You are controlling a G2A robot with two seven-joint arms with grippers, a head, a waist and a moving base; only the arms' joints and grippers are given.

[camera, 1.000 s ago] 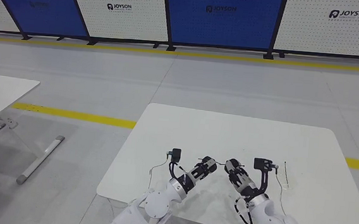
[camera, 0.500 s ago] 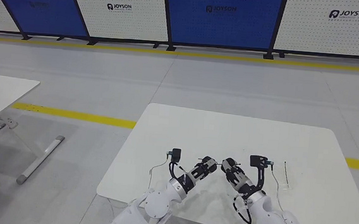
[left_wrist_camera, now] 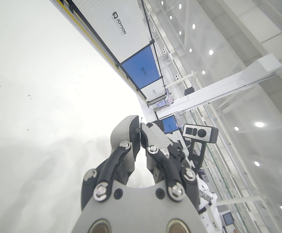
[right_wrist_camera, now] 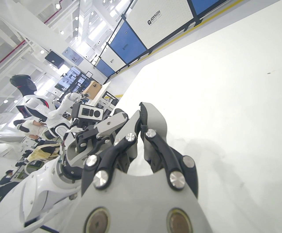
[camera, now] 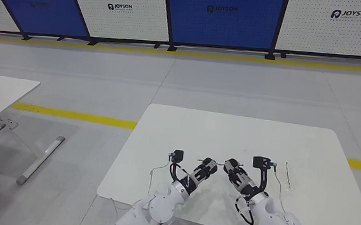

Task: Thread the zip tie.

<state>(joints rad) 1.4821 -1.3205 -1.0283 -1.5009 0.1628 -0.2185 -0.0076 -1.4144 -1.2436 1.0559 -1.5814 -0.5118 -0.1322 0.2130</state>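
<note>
Black plastic, narrow and thin, is all that shows of the zip tie (right_wrist_camera: 144, 127): a short dark piece crossing the seam between the pads of my right gripper (right_wrist_camera: 141, 110), and a thin strap between the two grippers. Its full length, its head and its teeth are hidden or too small to make out.

1. Right gripper. My fingers are brought together, meeting at the tips, with the black piece pinched between them a little below the fingertips. The gripper hangs over the white table (camera: 230, 129), near its front edge.

2. Left gripper (left_wrist_camera: 140, 123). My fingers here are likewise pressed together. A fine black tip (left_wrist_camera: 141, 119) sticks out just past the fingertips, clamped in the seam. It has the same dark colour as the piece in my right gripper. I cannot tell whether it is the other end of the same tie or a separate piece.

3. Relative position. In the top view the two grippers sit side by side near the table's front edge. They are angled toward each other, close but apart. A thin dark strap spanning the gap between them can be made out there.

4. Other items on the table. A dark thin strip (camera: 286, 174) lies flat on the outer side of my right arm. It lies apart from the grippers.
</note>
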